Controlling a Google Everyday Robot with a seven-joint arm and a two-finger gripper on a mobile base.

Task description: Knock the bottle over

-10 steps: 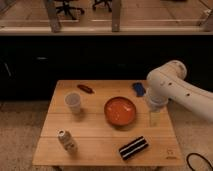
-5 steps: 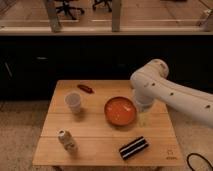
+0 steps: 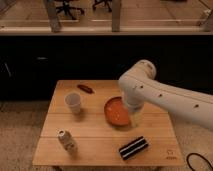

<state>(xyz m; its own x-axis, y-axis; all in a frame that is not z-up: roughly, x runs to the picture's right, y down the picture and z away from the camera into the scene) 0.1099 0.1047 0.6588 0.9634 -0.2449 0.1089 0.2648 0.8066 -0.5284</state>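
The bottle (image 3: pixel 66 141) stood upright near a front corner of the table (image 3: pixel 97 131) — a hard swipe could send it off the edge. Further back the gripper (image 3: pixel 135 119) hung at the rim of the red bowl (image 3: pixel 115 111), well apart from the bottle; clenched or released, I could not tell. Crossing low risked clipping the bowl or, beyond, the cup (image 3: pixel 73 103).

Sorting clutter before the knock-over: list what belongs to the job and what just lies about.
Job: bottle, front left of table; gripper, by right edge of orange bowl.
Lying about: white cup, orange bowl, brown item, striped packet.
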